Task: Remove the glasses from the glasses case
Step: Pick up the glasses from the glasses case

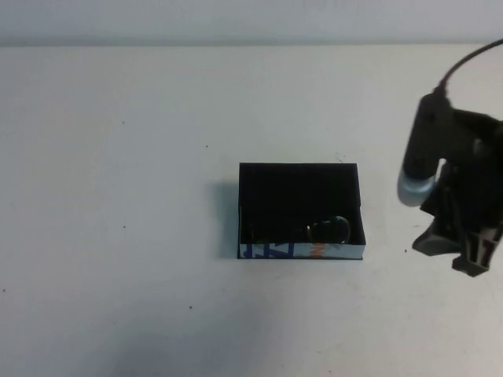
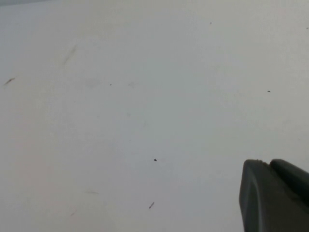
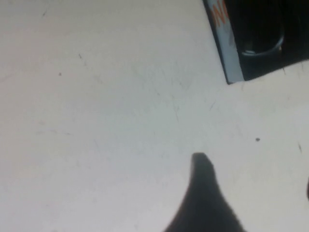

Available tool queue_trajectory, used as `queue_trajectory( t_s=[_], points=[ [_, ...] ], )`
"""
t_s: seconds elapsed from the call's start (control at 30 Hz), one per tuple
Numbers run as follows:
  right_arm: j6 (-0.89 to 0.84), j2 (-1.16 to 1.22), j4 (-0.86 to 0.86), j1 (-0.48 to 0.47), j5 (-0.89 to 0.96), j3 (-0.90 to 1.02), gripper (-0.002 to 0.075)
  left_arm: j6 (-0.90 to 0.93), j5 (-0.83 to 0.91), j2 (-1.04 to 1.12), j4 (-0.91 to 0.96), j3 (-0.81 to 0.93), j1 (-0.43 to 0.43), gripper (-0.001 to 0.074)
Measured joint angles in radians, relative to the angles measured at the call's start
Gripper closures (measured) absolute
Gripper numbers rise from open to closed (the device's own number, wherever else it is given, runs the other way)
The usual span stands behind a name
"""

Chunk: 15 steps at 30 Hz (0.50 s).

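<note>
The glasses case (image 1: 299, 206) is a black shallow box lying open at the table's middle, its white printed edge (image 1: 302, 250) toward me. The glasses (image 1: 328, 229) lie inside at the front right; one lens glints and the rest blends into the black interior. My right gripper (image 1: 465, 255) hangs open and empty over the table, to the right of the case. In the right wrist view the gripper (image 3: 253, 176) is apart from the case's corner (image 3: 234, 63), with a lens rim (image 3: 263, 47) showing. My left gripper (image 2: 268, 163) is shut and empty over bare table, out of the high view.
The white table (image 1: 118, 196) spreads around the case, with only small dark specks on it. Its far edge meets a pale wall (image 1: 236, 20). The right arm's cable (image 1: 468, 59) arcs at the upper right.
</note>
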Motion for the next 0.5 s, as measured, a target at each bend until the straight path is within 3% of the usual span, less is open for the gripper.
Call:
queue_trajectory(
  t_s=[0.07,0.17,0.5],
  points=[
    [-0.091,0.068,-0.014,0.028,0.004,-0.046,0.0311,0.000,0.000,0.000,0.000,0.000,0.000,0.0740],
    [-0.184,0.161,-0.028,0.065,0.021,-0.121,0.0263,0.000,0.000,0.000,0.000,0.000,0.000,0.0740],
    [-0.299,0.491,-0.027,0.132,0.071,-0.421,0.0417,0.000,0.000,0.000,0.000,0.000,0.000,0.0740]
  ],
)
